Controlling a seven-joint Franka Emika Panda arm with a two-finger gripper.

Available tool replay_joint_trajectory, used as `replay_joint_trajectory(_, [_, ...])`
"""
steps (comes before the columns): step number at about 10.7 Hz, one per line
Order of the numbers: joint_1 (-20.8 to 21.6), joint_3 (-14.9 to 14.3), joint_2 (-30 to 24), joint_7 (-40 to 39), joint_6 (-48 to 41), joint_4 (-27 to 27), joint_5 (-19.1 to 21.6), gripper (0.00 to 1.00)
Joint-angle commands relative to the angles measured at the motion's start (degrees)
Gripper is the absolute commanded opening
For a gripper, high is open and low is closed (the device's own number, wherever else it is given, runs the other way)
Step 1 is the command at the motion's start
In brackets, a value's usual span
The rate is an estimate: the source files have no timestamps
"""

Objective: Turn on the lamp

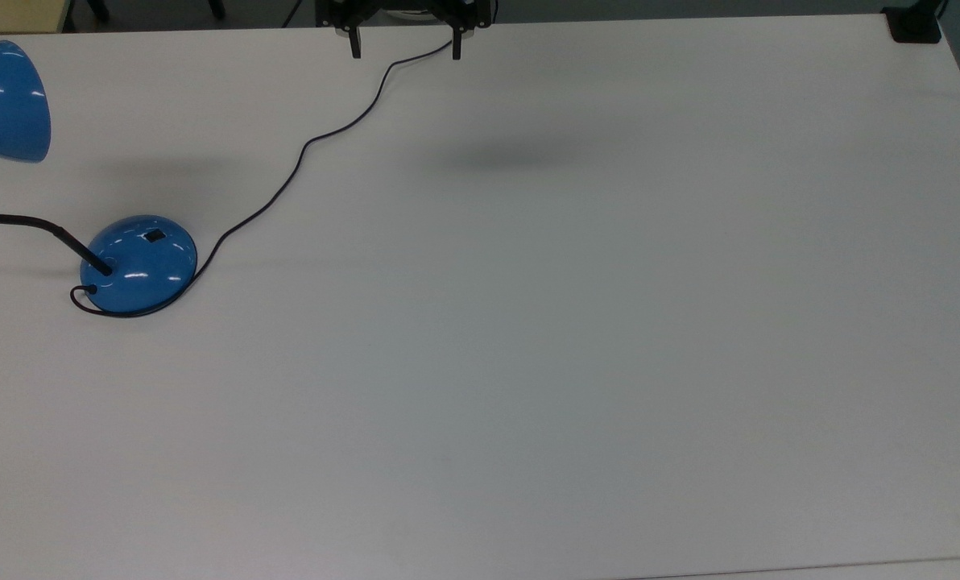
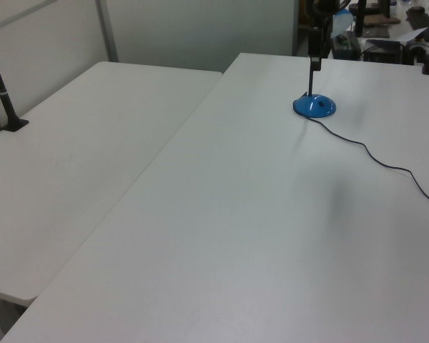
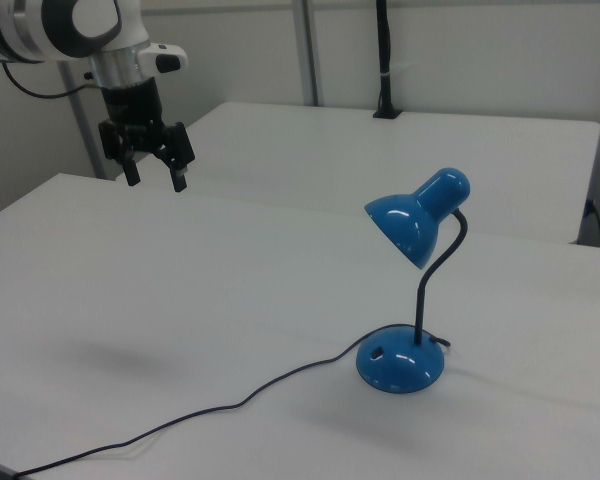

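The lamp (image 3: pixel 400 362) is glossy blue, with a domed base (image 1: pixel 143 263), a black bent neck and a bell shade (image 1: pixel 3 101). It stands at the top view's left, and its base (image 2: pixel 315 106) sits far back in the left view. A small black switch (image 1: pixel 155 236) sits on top of the base. A thin black cord (image 1: pixel 303 149) snakes from the base across the table. My gripper (image 3: pixel 156 180) hangs open and empty high above the table at the right view's upper left, far from the lamp. Its fingertips (image 1: pixel 355 50) poke in at the top view's upper edge.
The white table (image 1: pixel 568 322) stretches wide to the top view's right of the lamp. A second white table (image 2: pixel 71 164) adjoins it at the left view's left. A black clamp post (image 2: pixel 3 93) stands on that table's edge, and another clamp (image 1: pixel 915 24) sits at the top view's upper right corner.
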Motion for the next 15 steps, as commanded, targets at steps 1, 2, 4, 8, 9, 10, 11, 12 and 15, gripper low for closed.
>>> replay_joint_trajectory(1, [0.4,-0.9,-0.9,-1.5,-1.7,-0.2,0.7,1.00])
replay_joint_trajectory(2, [0.4,-1.0,-0.9,-1.6,-1.7,-0.2,0.7,1.00])
replay_joint_trajectory(4, [0.4,-1.0,-0.9,-3.6,-1.7,-0.2,0.9,0.53])
replay_joint_trajectory(8, [-0.1,-1.0,-0.9,-3.9,-1.6,-0.2,1.2,0.00])
replay_joint_trajectory(9, [-0.1,-1.0,-0.9,-3.9,-1.5,-0.2,1.2,0.00])
replay_joint_trajectory(10, [-0.1,-1.0,-0.9,-3.8,-1.2,-0.2,1.2,0.00])
replay_joint_trajectory(11, [-0.1,-1.0,-0.7,-3.6,-1.0,-0.2,0.8,0.00])
replay_joint_trajectory(12, [-0.5,-1.0,-0.5,-3.3,-0.9,-0.2,0.7,0.00])
replay_joint_trajectory(15, [-5.0,-0.9,-1.6,-3.2,2.8,-4.6,-0.1,0.00])
